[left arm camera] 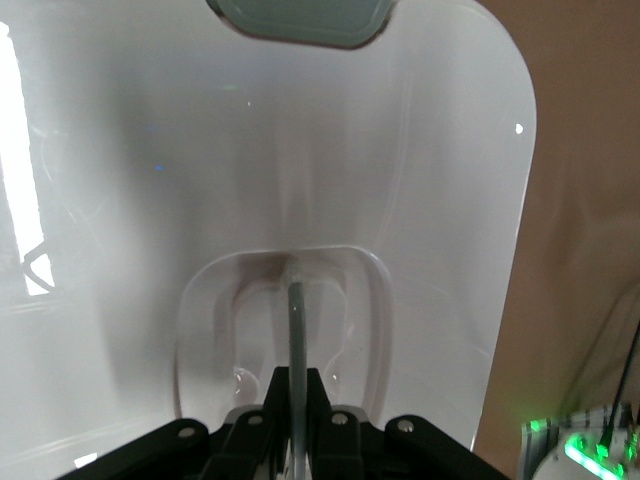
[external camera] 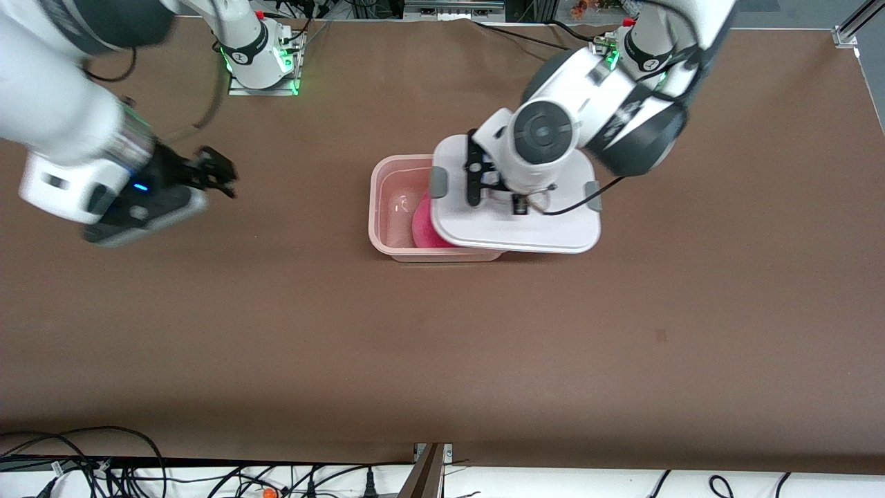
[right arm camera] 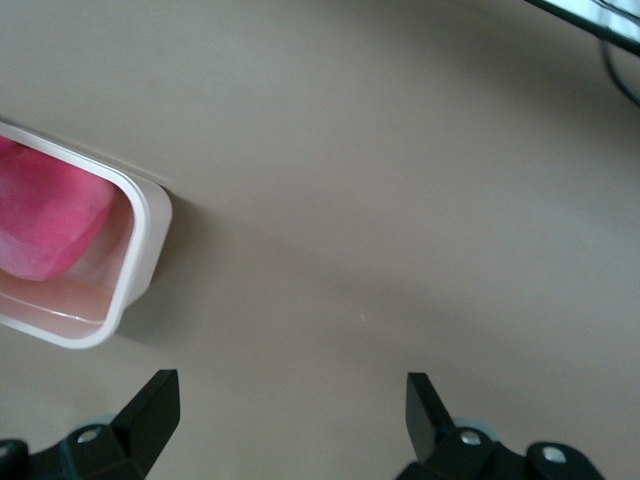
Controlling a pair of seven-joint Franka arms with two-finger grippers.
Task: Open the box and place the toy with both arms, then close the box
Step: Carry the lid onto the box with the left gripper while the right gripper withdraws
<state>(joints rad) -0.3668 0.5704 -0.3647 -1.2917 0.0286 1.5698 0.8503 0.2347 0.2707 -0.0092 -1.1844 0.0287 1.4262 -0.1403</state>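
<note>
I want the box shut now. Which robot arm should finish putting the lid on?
The left arm. Its left gripper is shut on the lid handle, with the lid partly over the box holding the toy. The right gripper hangs open over bare table.

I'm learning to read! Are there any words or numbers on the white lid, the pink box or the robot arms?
No text can be read anywhere.
Flat white plastic lid: blank.
Translucent pinkish plastic box: blank.
Round black marks on the white arm bases: too small to read.
</note>
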